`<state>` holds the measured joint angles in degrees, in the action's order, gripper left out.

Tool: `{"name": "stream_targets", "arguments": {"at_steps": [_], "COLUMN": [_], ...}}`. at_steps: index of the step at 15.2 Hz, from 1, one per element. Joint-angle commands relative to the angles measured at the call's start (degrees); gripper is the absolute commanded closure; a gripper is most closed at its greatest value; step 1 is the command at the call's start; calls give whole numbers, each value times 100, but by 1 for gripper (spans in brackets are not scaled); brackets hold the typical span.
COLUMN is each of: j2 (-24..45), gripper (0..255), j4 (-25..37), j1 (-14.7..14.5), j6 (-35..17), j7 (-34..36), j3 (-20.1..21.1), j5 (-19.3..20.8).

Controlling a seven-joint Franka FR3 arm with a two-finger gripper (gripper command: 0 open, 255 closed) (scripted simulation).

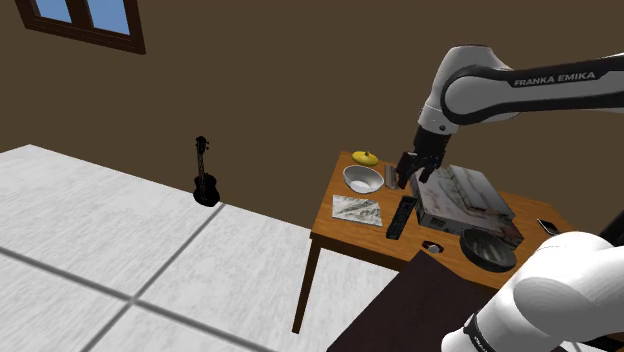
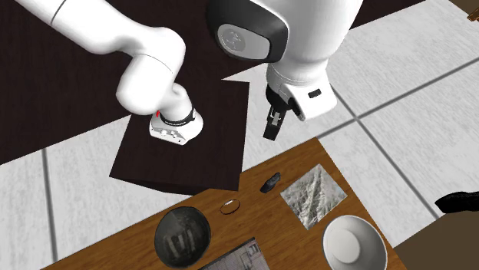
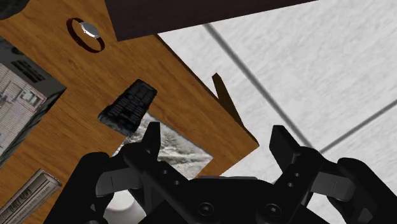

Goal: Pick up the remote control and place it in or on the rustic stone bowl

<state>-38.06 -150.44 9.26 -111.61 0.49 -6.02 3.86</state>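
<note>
Tool (image 3: 216,135) open | remote (image 3: 127,106) off to side, not btw jaws

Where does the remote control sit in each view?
Shoulder view: remote control on the table, just right of the silvery sheet.
Second exterior view: remote control at the table's edge, left of the sheet.
Wrist view: remote control beyond the sheet, ahead of the open gripper.
Shared landmark: the silvery sheet.

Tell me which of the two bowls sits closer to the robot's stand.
The dark bowl, at the table edge beside the stand; the white bowl lies toward the far edge.
</note>
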Motion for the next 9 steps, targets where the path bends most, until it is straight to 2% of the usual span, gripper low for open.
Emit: {"name": "stream_targets", "arguments": {"at_steps": [1, 9], "j2": [173, 1391], "gripper": [0, 0], "j4": [-109, -208], "j1": [141, 631], "j6": [-367, -1987], "j7": [-65, -297], "j3": [-135, -714], "j5": [143, 581]}}
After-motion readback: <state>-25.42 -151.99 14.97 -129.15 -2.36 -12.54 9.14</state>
